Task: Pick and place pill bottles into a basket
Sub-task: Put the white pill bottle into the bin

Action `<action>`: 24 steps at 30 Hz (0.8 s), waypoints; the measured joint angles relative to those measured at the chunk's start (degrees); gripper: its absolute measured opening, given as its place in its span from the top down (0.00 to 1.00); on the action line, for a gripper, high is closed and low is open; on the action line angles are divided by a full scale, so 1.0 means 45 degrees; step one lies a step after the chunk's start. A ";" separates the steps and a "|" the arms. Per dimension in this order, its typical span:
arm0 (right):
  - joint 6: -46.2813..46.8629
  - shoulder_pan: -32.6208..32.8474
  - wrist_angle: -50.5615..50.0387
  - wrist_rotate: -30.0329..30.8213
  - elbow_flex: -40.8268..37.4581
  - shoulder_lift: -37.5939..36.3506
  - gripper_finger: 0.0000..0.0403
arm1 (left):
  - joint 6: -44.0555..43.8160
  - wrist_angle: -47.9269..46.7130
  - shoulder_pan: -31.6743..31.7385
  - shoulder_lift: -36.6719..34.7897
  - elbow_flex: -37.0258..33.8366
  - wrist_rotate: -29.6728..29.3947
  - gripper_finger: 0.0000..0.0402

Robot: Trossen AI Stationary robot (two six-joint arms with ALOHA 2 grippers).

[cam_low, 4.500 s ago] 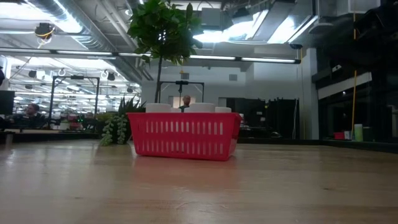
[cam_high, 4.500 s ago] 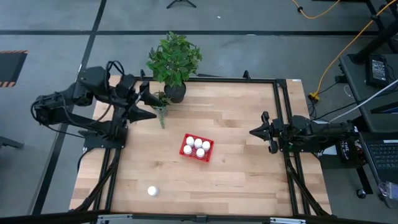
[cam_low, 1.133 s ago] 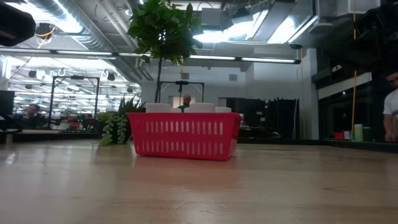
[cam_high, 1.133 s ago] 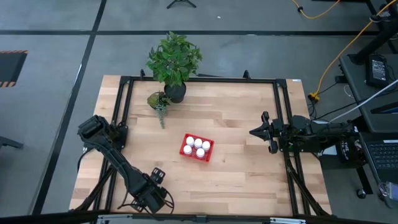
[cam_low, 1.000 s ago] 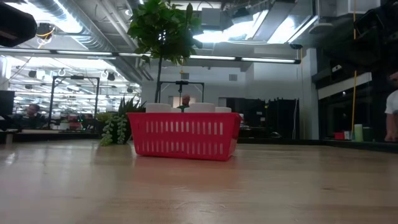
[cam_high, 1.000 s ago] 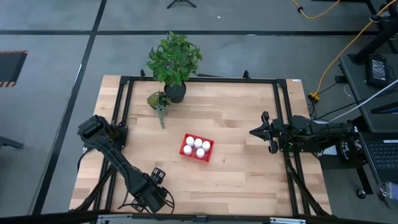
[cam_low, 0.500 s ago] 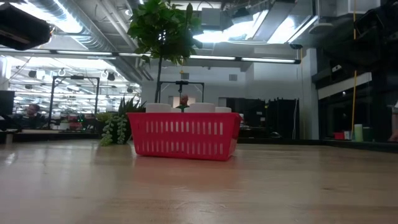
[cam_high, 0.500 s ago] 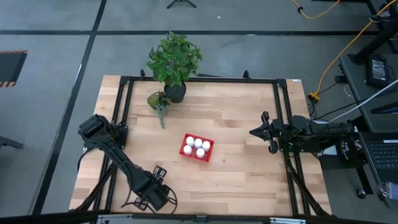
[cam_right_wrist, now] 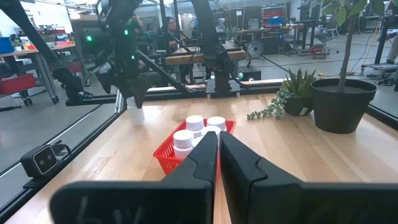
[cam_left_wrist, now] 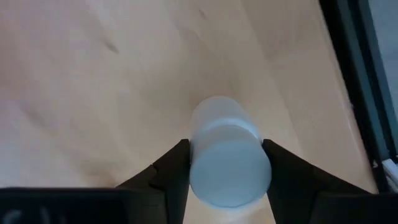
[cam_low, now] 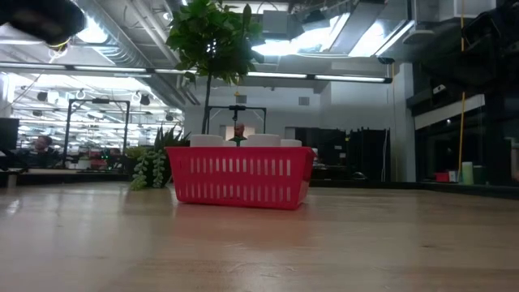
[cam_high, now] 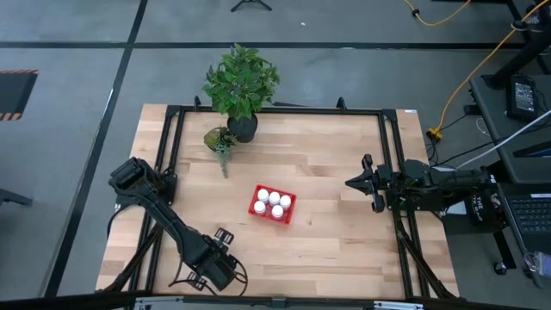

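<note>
A: Status, L arm?

B: Left tool (cam_left_wrist: 227, 163) is closed onto the last pill bottle (cam_left_wrist: 229, 159); one finger (cam_left_wrist: 169, 168) on each side of the bottle body, cap end toward the wrist cam. Bottle appears to be just off the counter (cam_high: 344, 172), but contact can't be confirmed from these views. In the right wrist view the same bottle (cam_right_wrist: 135, 113) hangs under the L tool at the counter's far-left corner.

A: Step in hand?

B: Judged: grasp done, lift/transfer phase. Five pill bottles (cam_high: 274, 202) already sit in the basket (cam_high: 256, 209), caps showing above its rim in the low view. This is no. 6, so the task is nearly complete.

A: Target location rel. to tool?

B: Basket is well apart from the L tool, toward counter centre, up and right of it in the high view. Free slot looks to be at the basket's near side; exact cell can't be told.

A: Next move reqs?

B: Raise bottle above rim height, traverse to basket, align over the open slot, lower, then release. Keep bottle upright; avoid clipping the lattice wall or seated caps.

A: R arm?

B: Right tool (cam_right_wrist: 219, 138) parked at the right edge of the counter, fingers nearly together, holding nothing.
</note>
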 joint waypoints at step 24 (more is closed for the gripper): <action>0.0000 0.0002 0.0000 -0.0004 0.0000 0.0000 0.95 | 0.6624 -0.2651 0.4370 -0.0021 0.4368 -0.3187 0.61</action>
